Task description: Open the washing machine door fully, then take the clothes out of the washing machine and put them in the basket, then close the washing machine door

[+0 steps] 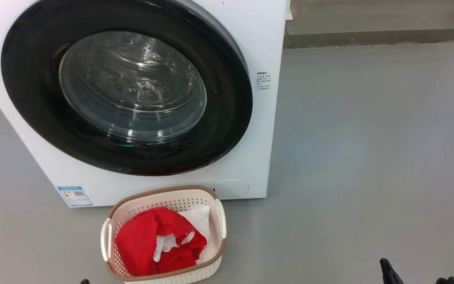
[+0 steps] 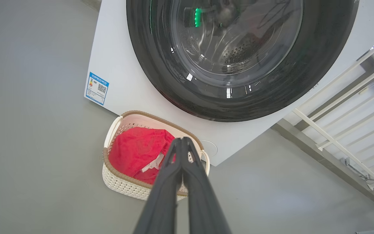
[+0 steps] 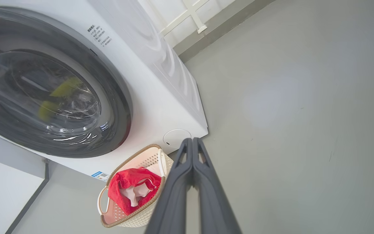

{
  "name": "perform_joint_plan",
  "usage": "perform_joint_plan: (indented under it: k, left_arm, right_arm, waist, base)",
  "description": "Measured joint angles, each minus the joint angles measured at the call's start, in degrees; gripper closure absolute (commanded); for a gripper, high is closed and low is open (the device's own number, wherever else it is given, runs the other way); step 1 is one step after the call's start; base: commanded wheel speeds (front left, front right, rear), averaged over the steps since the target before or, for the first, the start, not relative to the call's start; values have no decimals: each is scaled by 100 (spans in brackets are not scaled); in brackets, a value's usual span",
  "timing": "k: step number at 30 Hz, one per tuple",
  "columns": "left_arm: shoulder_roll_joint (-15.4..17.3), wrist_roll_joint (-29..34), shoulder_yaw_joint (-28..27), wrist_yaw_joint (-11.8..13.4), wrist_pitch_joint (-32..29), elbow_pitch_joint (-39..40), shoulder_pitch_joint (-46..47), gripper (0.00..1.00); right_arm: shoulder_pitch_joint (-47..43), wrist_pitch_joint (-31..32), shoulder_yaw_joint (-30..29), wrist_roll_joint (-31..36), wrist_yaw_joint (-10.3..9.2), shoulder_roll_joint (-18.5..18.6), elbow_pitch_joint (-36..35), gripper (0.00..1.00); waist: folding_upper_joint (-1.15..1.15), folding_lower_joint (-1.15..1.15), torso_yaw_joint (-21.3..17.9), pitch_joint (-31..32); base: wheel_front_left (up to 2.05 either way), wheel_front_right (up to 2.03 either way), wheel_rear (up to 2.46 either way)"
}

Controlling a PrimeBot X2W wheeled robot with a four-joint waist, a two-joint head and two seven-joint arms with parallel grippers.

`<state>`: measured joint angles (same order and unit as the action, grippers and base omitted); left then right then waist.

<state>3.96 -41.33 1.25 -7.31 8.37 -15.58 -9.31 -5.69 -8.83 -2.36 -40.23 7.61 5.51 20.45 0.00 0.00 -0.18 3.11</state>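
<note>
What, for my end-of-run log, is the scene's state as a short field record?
washing machine door: looks closed on the washing machine
clothes: red and white, piled in the basket
basket: on the floor, in front of the washing machine
left end effector: fingers together, empty
right end effector: fingers together, empty

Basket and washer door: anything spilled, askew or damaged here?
Nothing stands out. The washing machine door looks shut, and the clothes lie bundled inside the upright basket, none on the floor.
</note>
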Motion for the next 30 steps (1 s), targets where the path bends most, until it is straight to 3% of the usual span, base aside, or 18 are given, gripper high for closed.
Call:
perform_joint_plan:
  k: [30]
  left_arm:
    - [-42,-1674,-194,0,-506,4,431,100]
  right_arm:
    - [261,519,-189,-1755,-2,-96,-155,100]
  waist:
    - [0,0,6,-112]
  base:
    - [0,0,0]
